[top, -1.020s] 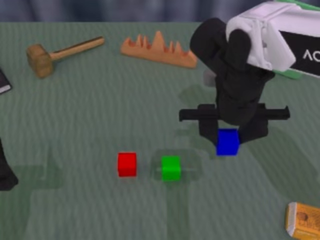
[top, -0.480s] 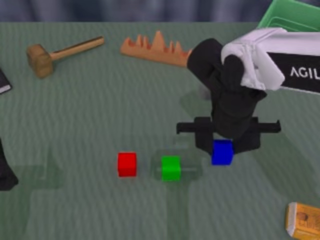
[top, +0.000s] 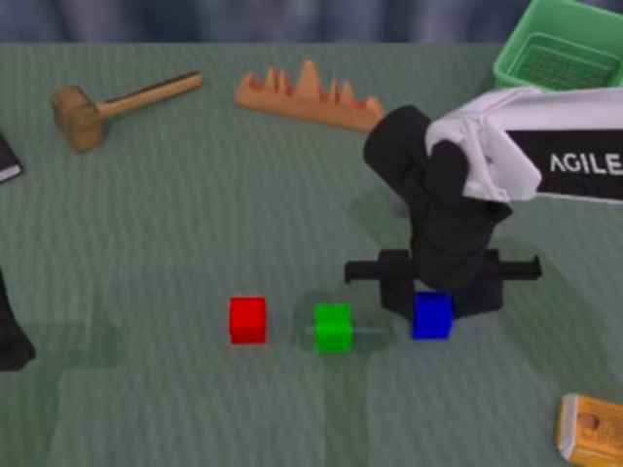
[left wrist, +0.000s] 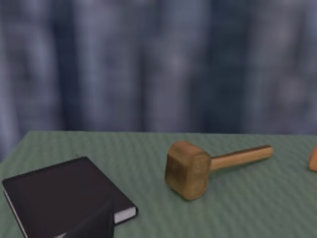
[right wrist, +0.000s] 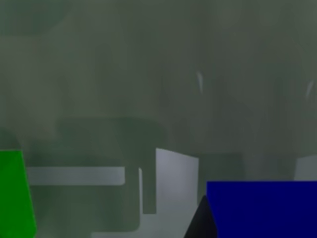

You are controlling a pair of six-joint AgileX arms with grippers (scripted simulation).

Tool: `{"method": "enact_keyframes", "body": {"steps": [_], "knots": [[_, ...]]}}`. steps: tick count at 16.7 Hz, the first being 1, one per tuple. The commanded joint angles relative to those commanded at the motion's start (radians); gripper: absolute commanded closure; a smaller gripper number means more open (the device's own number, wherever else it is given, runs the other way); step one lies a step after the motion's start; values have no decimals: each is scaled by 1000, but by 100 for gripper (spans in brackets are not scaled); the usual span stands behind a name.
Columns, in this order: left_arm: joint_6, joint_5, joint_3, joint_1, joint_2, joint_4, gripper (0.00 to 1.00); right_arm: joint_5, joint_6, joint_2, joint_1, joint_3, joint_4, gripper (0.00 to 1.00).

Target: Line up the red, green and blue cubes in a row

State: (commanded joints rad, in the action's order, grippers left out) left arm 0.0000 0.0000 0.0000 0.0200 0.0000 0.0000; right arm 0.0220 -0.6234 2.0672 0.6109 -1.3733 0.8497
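The row is nearly made, by my judgement. On the green bench (top: 195,224), going from the top view's left to its right, the red cube (top: 247,319) sits at the left end and the green cube (top: 333,327) lies near it on much the same line, a gap between them. The blue cube (top: 431,315) comes third, to the right of the green one at a similar gap and about level with the other two. It is gripped between the fingers of the right gripper (top: 431,309), which hangs over that spot with its black body above the cube. Whether the blue cube already touches the bench cannot be told. What seems left is to set it down, let go and lift the arm clear.

The left arm (top: 10,336) is parked at the left edge of the bench; whether its fingers are open or closed cannot be told.

Counted from left to right:
- one dark book (left wrist: 59,198)
- one wooden mallet (top: 107,107)
- one red cube, one green cube, one blue cube: three cubes in all
- one orange jagged piece (top: 307,95) at the far side
- one green mesh basket (top: 560,53) in the far right corner
- one orange printed box (top: 591,428) in the near right corner
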Motion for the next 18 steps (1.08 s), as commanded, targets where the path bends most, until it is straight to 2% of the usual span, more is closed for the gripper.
{"method": "enact_keyframes", "body": {"steps": [12, 18], "knots": [[0, 0, 0, 0, 0, 0, 0, 0, 0, 0, 0, 0, 0, 2], [0, 0, 0, 0, 0, 0, 0, 0, 0, 0, 0, 0, 0, 0]]}}
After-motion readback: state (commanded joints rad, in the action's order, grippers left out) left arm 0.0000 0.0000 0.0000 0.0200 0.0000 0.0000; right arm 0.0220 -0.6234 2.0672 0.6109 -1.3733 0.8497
